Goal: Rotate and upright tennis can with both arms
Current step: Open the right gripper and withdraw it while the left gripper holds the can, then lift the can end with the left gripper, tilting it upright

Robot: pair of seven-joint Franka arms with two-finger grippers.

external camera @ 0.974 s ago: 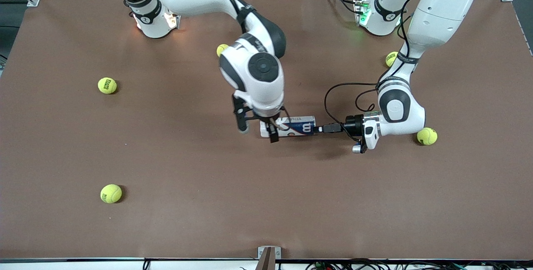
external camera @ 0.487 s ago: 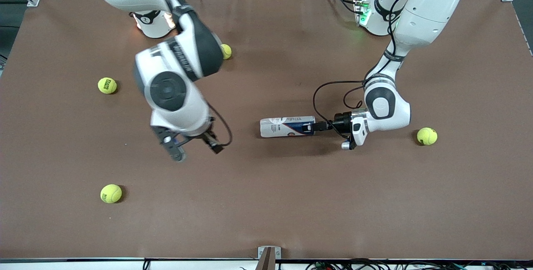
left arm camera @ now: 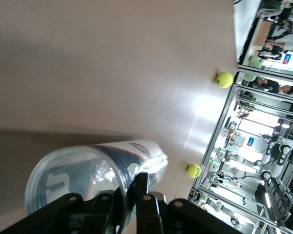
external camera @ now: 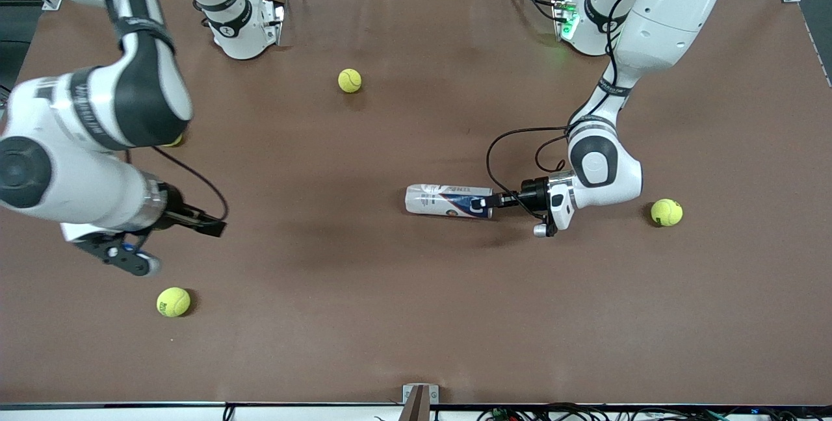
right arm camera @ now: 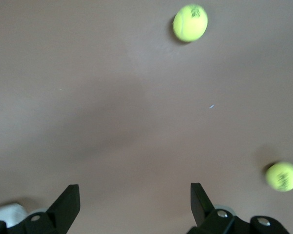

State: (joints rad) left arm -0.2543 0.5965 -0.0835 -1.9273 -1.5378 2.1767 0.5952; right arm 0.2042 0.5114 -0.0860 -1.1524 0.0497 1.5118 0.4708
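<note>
Left claw [external camera: 484, 203] level, clamped on lying tennis can [external camera: 445, 201] rim; right claw [external camera: 175, 242] spread wide above table [external camera: 390, 317].

- My right end effector [external camera: 175, 239] was straddling the tennis can [external camera: 447, 201] a second ago, fingers on either side of its end. It's since let go and swung way off toward the right arm's end of the counter [external camera: 390, 317], fingers spread wide over bare surface.
- That move uncovered one tennis ball [external camera: 350, 80] near the bases and mostly hid another [external camera: 174, 141] under the arm.
- My left end effector [external camera: 489, 202] pushed in from just off the can's end and clamped onto the rim.
- The can itself tipped a touch, no longer lying quite square.
</note>
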